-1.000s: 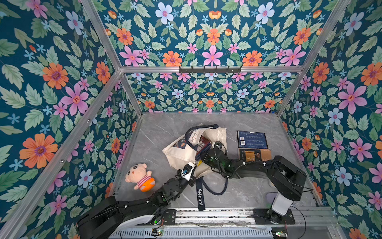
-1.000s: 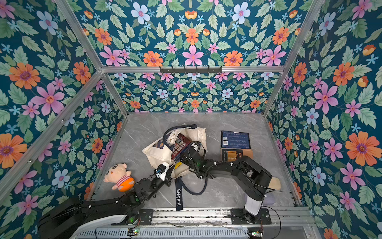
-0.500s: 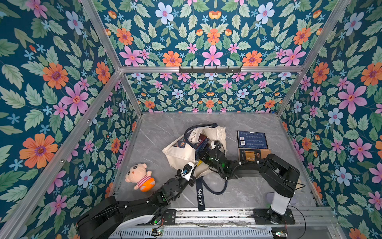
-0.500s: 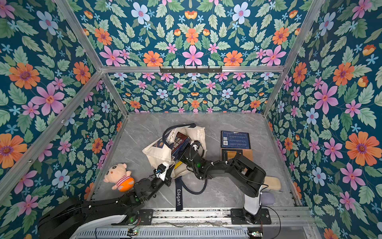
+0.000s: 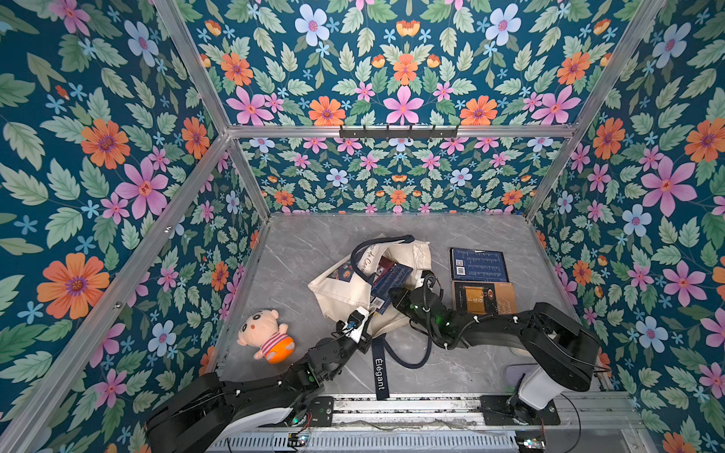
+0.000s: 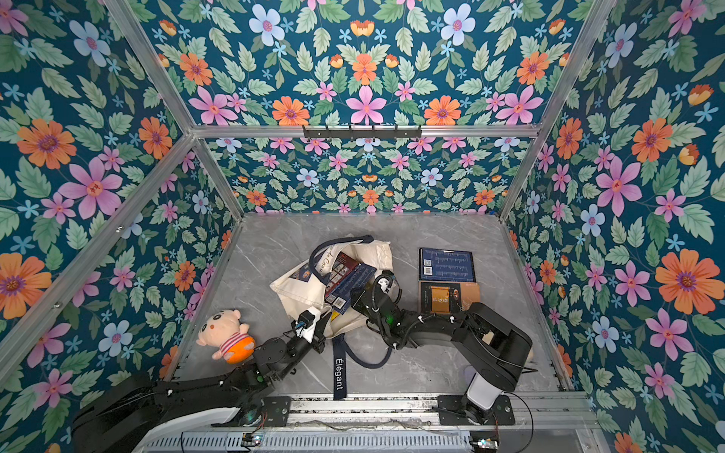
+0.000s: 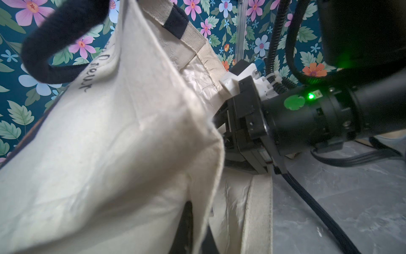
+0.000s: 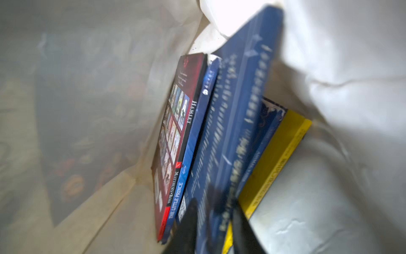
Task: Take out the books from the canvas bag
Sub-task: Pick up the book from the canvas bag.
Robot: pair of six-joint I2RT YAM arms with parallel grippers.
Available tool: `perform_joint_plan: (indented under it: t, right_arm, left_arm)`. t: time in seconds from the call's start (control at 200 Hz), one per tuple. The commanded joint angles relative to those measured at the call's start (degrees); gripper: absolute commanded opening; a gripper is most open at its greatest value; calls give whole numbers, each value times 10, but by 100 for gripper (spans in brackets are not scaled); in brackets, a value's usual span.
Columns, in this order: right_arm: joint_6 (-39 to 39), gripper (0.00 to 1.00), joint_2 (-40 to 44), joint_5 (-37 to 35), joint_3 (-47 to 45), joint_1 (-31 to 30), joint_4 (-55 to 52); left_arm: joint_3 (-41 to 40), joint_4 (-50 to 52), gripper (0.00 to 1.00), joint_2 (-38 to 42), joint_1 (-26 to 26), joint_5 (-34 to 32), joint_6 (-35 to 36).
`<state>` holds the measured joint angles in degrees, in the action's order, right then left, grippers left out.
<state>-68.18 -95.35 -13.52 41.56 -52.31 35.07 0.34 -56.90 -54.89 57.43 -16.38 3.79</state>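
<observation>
Inside the canvas bag [image 5: 345,292], which lies open on the desk [image 5: 306,243], our right gripper [image 8: 216,211] straddles a dark blue book [image 8: 237,110]; we cannot tell whether it clamps. Our left gripper [image 5: 365,315] is closed, pinching the bag's rim. 2 books [image 5: 476,264] already lie outside. We judge this the extraction step: next comes a firm close, then a straight pull.

blue book [image 8: 237,123] between fingers [image 8: 189,222] of right gripper [image 8: 216,228], among books [image 8: 186,136] in canvas bag [image 8: 340,198]
</observation>
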Motion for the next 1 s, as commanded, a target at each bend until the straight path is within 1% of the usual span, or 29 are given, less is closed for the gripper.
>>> perform_joint_plan:
  t: [0.0,0.065,0.1,0.185,0.25,0.305,0.365,0.41,0.515,0.595,0.625,0.65,0.815,0.995]
  right_arm:
    - [11,42,-26,7,0,1,64]
    - [14,49,-38,11,7,1,68]
    - [15,51,-45,14,10,1,71]
    - [18,54,-63,19,13,1,101]
    - [17,53,-76,20,13,2,130]
    - [15,48,-82,20,11,2,151]
    - [15,39,-81,18,9,1,163]
    - [14,28,-75,11,5,1,163]
    - [5,9,-45,-8,-15,1,145]
    - [5,2,-11,-21,-30,1,115]
    - [6,0,-2,-24,-35,1,102]
    - [7,0,22,-26,-40,1,94]
    - [27,0,108,-39,-95,2,82]
    - [60,0,225,-52,-142,1,36]
  left_arm:
    - [-5,-39,0,1,0,1,4]
    - [-5,-40,0,-1,1,2,4]
    - [-5,-40,0,-2,1,3,5]
    - [-5,-41,0,-3,1,4,4]
    - [-5,-42,0,-4,0,4,5]
    - [-5,-42,0,-3,1,3,5]
    - [-5,-42,0,-3,1,3,5]
    - [-6,-43,0,-2,1,2,5]
    - [-7,-42,0,1,1,0,5]
    - [-6,-40,0,2,1,-7,4]
    - [-6,-39,0,2,1,-10,4]
    - [-4,-37,0,3,1,-12,4]
    - [0,-21,0,4,1,-34,2]
    - [4,-11,0,4,1,-56,-1]
